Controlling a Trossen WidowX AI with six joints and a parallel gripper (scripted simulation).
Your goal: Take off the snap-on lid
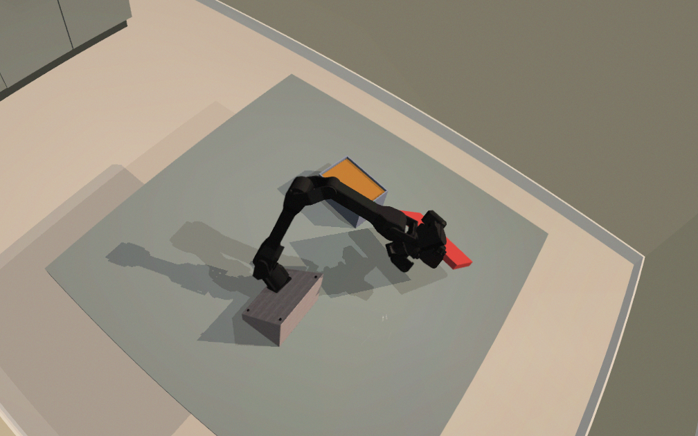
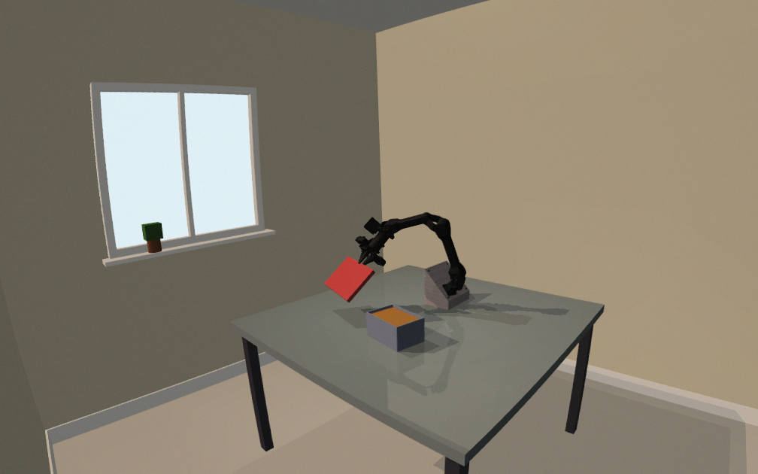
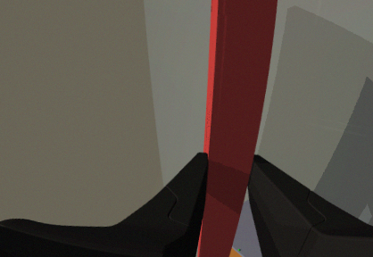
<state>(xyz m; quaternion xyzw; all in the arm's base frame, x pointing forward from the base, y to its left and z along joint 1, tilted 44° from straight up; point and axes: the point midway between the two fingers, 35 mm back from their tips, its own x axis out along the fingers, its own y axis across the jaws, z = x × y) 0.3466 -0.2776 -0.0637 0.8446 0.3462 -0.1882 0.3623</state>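
The red lid point(image 1: 457, 252) point(image 2: 349, 279) point(image 3: 241, 75) is off the box and in the air, steeply tilted, with a broad face toward the exterior camera. My gripper point(image 3: 227, 162) point(image 2: 360, 261) is shut on the lid's edge; in the wrist view one finger presses each side of it. In the top view the wrist hides part of the lid and the fingertips. The grey-blue storage box point(image 1: 363, 221) point(image 2: 381, 332) stands upright and open on the table, its orange inside showing. The lid is beside and above the box, apart from it. The box's corner also shows low in the wrist view.
The grey table point(image 1: 351, 379) point(image 2: 335, 359) carries the box and the wedge-shaped arm base point(image 1: 300, 311) point(image 2: 438, 291). The arm arches from this base past the box in the top view. The table's edge lies beyond the lid in the top view.
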